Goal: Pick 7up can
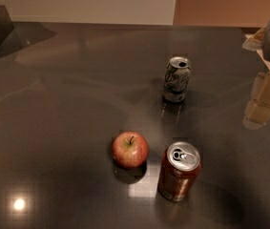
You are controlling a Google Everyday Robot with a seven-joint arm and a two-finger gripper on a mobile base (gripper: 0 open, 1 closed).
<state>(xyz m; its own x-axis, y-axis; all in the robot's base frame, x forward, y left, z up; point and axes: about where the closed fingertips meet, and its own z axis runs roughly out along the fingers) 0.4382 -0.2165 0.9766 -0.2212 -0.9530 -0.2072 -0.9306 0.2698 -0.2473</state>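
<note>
Desk (53, 104), dark and glossy: apple (130, 149) left of centre; red-brown can (179, 171) just beside it; 7up can (177, 79) upright, farther back, well apart from both. Gripper (263, 99) hung at the right edge, clear of the 7up can; it was open. Judged best: a level approach from the right over bare desk, taking the can mid-body, far edge behind.
</note>
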